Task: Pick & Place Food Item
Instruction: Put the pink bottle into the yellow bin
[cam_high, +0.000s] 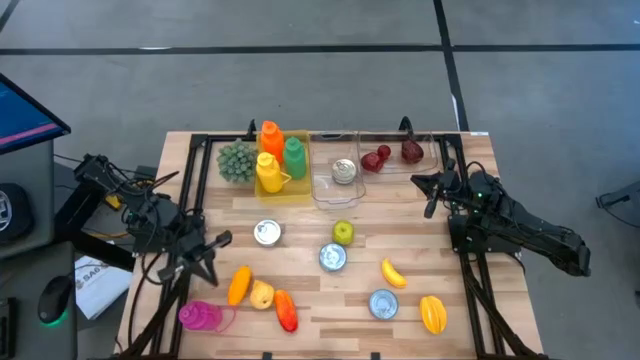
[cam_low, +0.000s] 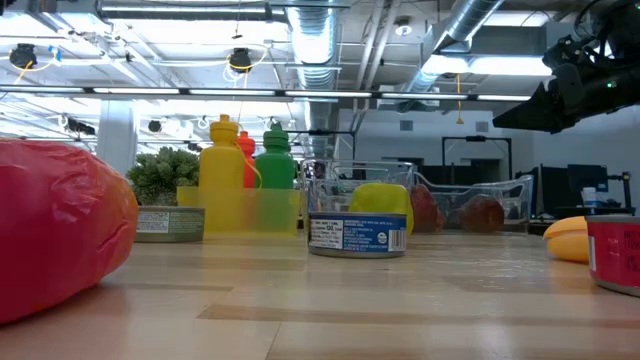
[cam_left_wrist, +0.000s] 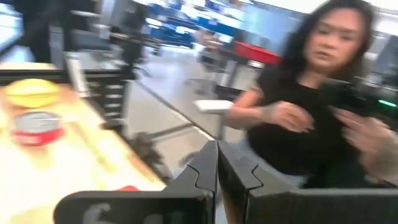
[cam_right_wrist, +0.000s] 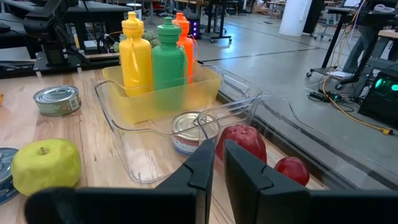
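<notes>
Food lies loose on the wooden table (cam_high: 300, 215): a green apple (cam_high: 343, 232), a yellow banana (cam_high: 393, 272), a yellow pepper (cam_high: 432, 313), a red pepper (cam_high: 286, 310), a pear (cam_high: 262, 294) and an orange piece (cam_high: 238, 285). Three tins (cam_high: 332, 257) stand among them. My left gripper (cam_high: 222, 241) hovers shut and empty above the table's left side, near the orange piece. My right gripper (cam_high: 428, 192) hangs shut and empty over the far right, in front of a clear bin (cam_right_wrist: 186, 155) holding a tin and another holding red fruit (cam_right_wrist: 244, 140).
A yellow tray (cam_high: 285, 185) at the far edge holds three bottles (cam_high: 270, 135); a green bunch (cam_high: 237, 160) sits beside it. A pink bottle (cam_high: 200, 316) lies at the near left. A person in a black top (cam_left_wrist: 292, 124) stands beyond the table.
</notes>
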